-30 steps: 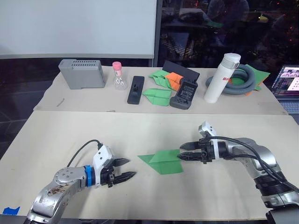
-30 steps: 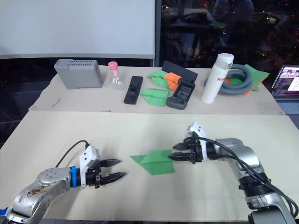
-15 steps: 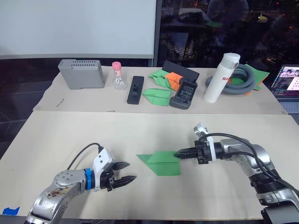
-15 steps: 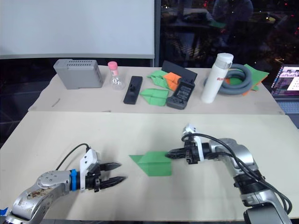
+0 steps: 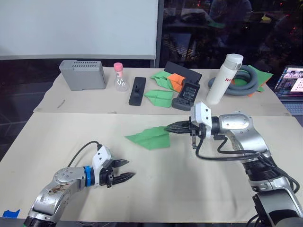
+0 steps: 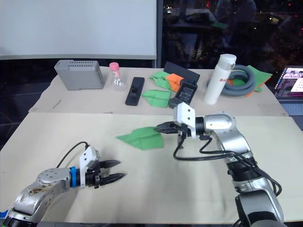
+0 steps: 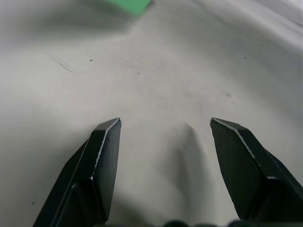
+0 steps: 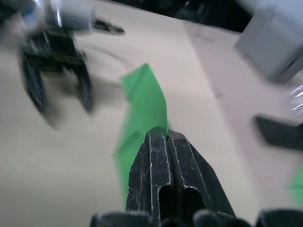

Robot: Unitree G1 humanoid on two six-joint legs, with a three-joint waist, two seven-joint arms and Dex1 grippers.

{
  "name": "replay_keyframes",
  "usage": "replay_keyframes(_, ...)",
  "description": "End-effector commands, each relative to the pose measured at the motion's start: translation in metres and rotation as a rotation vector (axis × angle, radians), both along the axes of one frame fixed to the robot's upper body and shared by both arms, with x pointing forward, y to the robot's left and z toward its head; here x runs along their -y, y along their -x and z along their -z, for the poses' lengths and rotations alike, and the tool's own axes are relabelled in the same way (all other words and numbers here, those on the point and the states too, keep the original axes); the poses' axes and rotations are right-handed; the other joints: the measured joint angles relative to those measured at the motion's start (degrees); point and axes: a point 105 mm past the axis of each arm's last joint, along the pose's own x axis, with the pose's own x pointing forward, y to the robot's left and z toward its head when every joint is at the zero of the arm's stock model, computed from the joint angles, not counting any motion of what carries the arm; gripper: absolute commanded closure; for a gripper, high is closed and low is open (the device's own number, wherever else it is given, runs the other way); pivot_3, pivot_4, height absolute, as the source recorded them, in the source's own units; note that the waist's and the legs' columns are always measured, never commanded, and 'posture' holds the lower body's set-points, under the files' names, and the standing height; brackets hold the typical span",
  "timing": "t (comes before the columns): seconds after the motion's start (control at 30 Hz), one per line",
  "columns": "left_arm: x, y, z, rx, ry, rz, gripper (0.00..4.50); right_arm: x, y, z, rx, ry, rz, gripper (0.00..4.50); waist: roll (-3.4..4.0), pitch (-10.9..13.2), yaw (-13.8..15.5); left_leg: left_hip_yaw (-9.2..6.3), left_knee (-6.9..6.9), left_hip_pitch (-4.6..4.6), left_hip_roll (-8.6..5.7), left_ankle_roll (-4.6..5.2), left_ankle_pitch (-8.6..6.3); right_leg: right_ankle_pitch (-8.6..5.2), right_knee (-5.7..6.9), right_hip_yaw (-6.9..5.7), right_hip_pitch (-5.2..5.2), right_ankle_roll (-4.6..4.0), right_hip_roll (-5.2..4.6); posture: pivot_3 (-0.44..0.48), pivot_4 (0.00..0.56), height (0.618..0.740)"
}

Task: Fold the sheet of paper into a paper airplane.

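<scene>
The right gripper (image 6: 162, 126) pinches the paper airplane (image 6: 140, 138), apparently lifted off the table (image 6: 156, 189)

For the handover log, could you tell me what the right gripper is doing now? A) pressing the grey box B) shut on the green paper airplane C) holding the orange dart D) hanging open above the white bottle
B: the right gripper has its fingers closed on the rear tip of the paper airplane.
</scene>
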Motion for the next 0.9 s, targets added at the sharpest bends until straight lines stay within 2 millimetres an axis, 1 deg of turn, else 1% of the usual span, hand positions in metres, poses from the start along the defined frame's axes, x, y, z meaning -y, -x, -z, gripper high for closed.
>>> replay_keyframes(0.03,-0.002,0.001,-0.001,0.004,-0.009,0.007,1.32,0.006,0.012,0.017,0.178,0.041,-0.042,4.49,0.00,0.0,0.1,0.00,0.00,0.01,0.00,0.00,0.00,0.00,0.02,-0.03,0.00,0.00,0.00,0.000,0.150,0.740)
replay_keyframes(0.1,0.000,0.003,0.001,-0.004,-0.011,0.014,1.32,0.007,0.022,0.034,0.223,0.041,-0.053,4.49,0.00,0.0,0.1,-0.02,-0.01,0.02,0.02,-0.01,0.01,0.00,0.08,-0.09,0.00,0.00,0.03,0.000,0.150,0.740)
replay_keyframes(0.2,0.003,0.004,0.001,-0.008,-0.004,0.019,1.32,0.011,0.036,0.063,0.258,0.088,-0.064,4.49,0.00,0.0,-0.1,0.01,-0.01,0.03,0.02,-0.06,0.03,0.00,0.13,-0.06,0.00,0.00,0.03,0.000,0.150,0.740)
replay_keyframes(0.23,0.004,0.003,0.000,-0.008,-0.004,0.022,1.32,0.015,0.042,0.076,0.273,0.118,-0.068,4.49,0.00,0.0,-0.1,0.02,0.00,0.04,0.02,-0.07,0.05,0.00,0.13,-0.04,0.00,0.00,0.03,0.000,0.150,0.740)
replay_keyframes(0.3,0.005,0.003,0.000,-0.005,-0.008,0.029,1.32,0.019,0.050,0.090,0.308,0.145,-0.075,4.49,0.00,0.0,-0.2,0.05,0.01,0.10,0.02,-0.07,0.09,0.00,0.15,0.00,0.05,0.00,0.04,0.000,0.150,0.740)
replay_keyframes(0.33,0.005,0.003,0.000,-0.004,-0.011,0.032,1.32,0.021,0.052,0.093,0.326,0.147,-0.076,4.49,0.00,0.0,-0.3,0.05,0.01,0.14,0.02,-0.07,0.11,-0.01,0.15,0.02,0.09,0.00,0.05,0.000,0.150,0.740)
replay_keyframes(0.5,0.007,0.002,-0.002,0.001,-0.014,0.046,1.32,0.027,0.053,0.094,0.409,0.143,-0.053,4.49,-0.02,0.0,-0.6,0.12,0.01,0.31,0.06,-0.16,0.19,-0.02,0.48,0.34,0.06,-0.01,0.21,0.000,0.150,0.740)
replay_keyframes(0.6,0.009,0.002,-0.001,0.001,-0.015,0.057,1.32,0.032,0.058,0.093,0.405,0.125,-0.058,3.65,-0.02,0.0,-0.5,0.15,0.00,0.37,0.17,-0.19,0.20,-0.03,0.50,0.47,0.09,-0.03,0.35,0.000,0.150,0.740)
replay_keyframes(0.73,0.010,0.001,-0.002,0.004,-0.013,0.068,1.32,0.043,0.055,0.075,0.444,0.116,-0.041,2.23,-0.03,0.0,-0.6,0.18,0.00,0.38,0.23,-0.19,0.20,-0.04,0.50,0.57,0.08,-0.04,0.39,0.000,0.150,0.740)
replay_keyframes(0.77,0.010,0.001,-0.002,0.007,-0.014,0.070,1.32,0.045,0.055,0.073,0.432,0.126,-0.038,1.90,-0.03,0.0,-0.6,0.18,0.00,0.38,0.24,-0.19,0.20,-0.04,0.50,0.58,0.08,-0.04,0.39,0.000,0.150,0.740)
replay_keyframes(0.8,0.010,0.000,-0.003,0.018,-0.018,0.072,1.32,0.045,0.054,0.066,0.434,0.120,-0.036,1.51,-0.03,0.0,-0.6,0.19,0.00,0.39,0.25,-0.18,0.20,-0.04,0.50,0.59,0.09,-0.04,0.39,0.000,0.150,0.740)
replay_keyframes(0.83,0.010,-0.002,-0.003,0.038,-0.025,0.068,1.32,0.042,0.052,0.057,0.449,0.105,-0.031,1.25,-0.03,0.0,-0.6,0.19,-0.01,0.39,0.26,-0.18,0.19,-0.04,0.50,0.59,0.08,-0.04,0.40,0.000,0.150,0.740)
replay_keyframes(0.9,0.009,-0.007,-0.005,0.057,-0.021,0.053,1.32,0.036,0.049,0.039,0.458,0.063,-0.019,1.25,-0.03,0.0,-0.6,0.19,-0.01,0.39,0.30,-0.17,0.19,-0.04,0.51,0.62,0.07,-0.05,0.40,0.000,0.150,0.740)
